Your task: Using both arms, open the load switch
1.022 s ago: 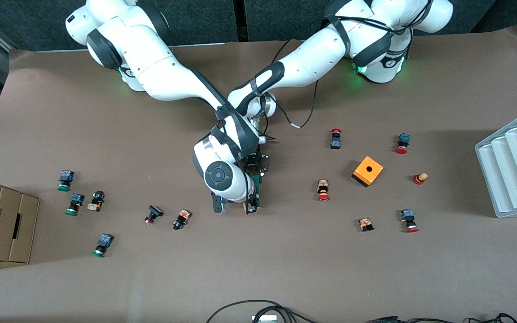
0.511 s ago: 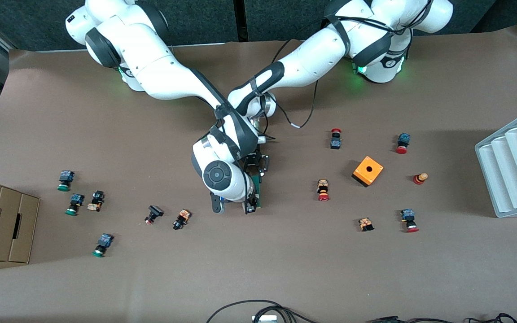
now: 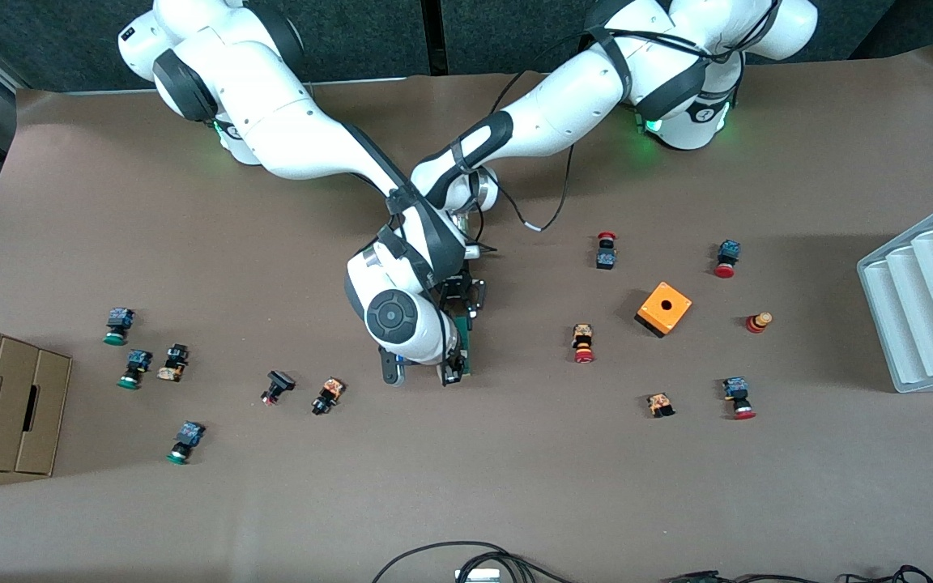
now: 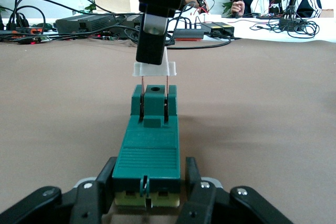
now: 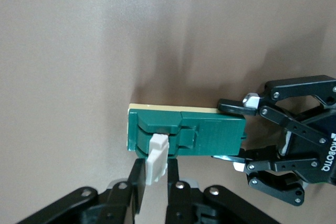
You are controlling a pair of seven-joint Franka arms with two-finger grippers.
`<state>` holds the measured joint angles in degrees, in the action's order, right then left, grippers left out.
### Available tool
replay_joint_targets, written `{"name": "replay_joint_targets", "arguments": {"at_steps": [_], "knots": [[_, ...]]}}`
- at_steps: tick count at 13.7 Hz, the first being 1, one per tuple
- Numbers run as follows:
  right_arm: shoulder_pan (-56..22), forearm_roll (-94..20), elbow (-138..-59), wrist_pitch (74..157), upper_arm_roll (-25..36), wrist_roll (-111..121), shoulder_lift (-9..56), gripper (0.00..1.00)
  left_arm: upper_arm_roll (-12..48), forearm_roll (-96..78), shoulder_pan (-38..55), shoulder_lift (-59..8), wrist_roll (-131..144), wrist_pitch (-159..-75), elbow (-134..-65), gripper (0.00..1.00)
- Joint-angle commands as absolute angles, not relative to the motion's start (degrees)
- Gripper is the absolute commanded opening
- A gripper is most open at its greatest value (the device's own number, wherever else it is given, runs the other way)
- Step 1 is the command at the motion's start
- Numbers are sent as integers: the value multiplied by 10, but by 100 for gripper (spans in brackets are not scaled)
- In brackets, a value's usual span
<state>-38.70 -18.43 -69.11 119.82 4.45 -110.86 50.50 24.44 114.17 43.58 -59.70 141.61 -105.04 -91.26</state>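
**Switch held at one end, mid-table**

Load switch (image 4: 151, 148) lies flat on the brown table (image 3: 515, 486), about midway between the two arms' ends, lengthwise toward the front camera. From the front the right arm's wrist hides most of it; only a green strip (image 3: 466, 344) shows.

Left gripper (image 4: 149, 195) is at the switch's end nearer the robots' bases. Its fingers (image 4: 107, 179) are pressed against the two long sides of the green body, pinching it low to the table. The right wrist view shows the same grip, with the left gripper (image 5: 233, 135) closed around that end.

Right gripper (image 5: 156, 177) is at the switch's end nearer the front camera. Its jaws are still part open around the white end piece (image 5: 156, 158), which stands clear of the green body. In the left wrist view the white end piece (image 4: 154, 69) is raised above the body, joined to it by two thin metal pins, with the right gripper's finger reaching down to it from above.

Orange cube box (image 3: 664, 308) with a hole stands well apart toward the left arm's end, among several red-capped push buttons (image 3: 583, 343). Green-capped push buttons (image 3: 117, 325) lie toward the right arm's end, near a cardboard box (image 3: 5, 409). A white ribbed tray (image 3: 924, 295) sits at the edge of the left arm's end.
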Motion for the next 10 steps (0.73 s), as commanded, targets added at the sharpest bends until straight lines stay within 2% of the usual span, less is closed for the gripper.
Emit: {"name": "replay_joint_targets", "arguments": {"at_steps": [1, 3, 10], "knots": [[-387, -195, -707, 1182, 46, -1099, 487, 22, 246, 1143, 447, -605, 1419, -1044, -899, 57], [-387, -195, -708, 1182, 46, -1099, 487, 19, 246, 1143, 448, -606, 1419, -1044, -898, 57], [-392, -195, -719, 1180, 46, -1091, 485, 18, 246, 1143, 448, -606, 1419, -1044, -898, 57]]}}
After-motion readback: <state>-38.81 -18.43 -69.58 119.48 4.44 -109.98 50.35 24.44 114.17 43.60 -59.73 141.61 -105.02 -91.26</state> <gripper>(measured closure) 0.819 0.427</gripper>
